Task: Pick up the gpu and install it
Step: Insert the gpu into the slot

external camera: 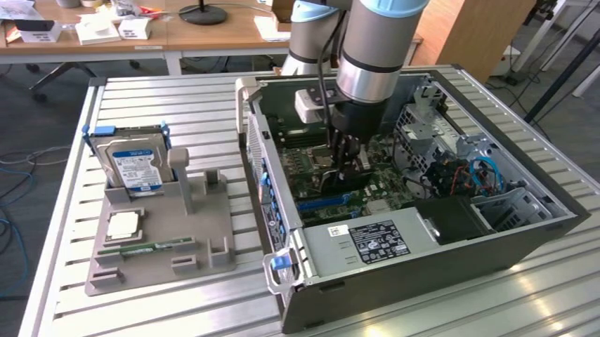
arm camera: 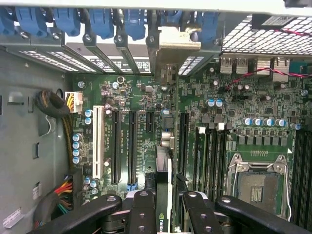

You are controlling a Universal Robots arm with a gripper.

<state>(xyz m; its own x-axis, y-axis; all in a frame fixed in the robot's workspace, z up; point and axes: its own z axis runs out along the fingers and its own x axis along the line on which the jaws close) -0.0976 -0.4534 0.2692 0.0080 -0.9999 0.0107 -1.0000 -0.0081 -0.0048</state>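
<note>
Clamping the gpu on edge inside the open case

The arm is reaching down into the computer case, which is lying on its side with the panel off on the slatted metal desk. The pincer is gripping the gpu, with the black fingers pressing on both faces of the card. The gpu is standing on edge over the green motherboard. It is running in line with the long expansion slots and sitting between two of them. Its metal bracket is meeting the rear slot openings beside the blue clips. Can't tell whether the card's edge is sitting fully in a slot. The processor socket is lying just beside the pincer. Well apart, at the exterior view's left, a grey tray is carrying an upright hard drive with a blue label, a processor chip and a memory stick.
</note>
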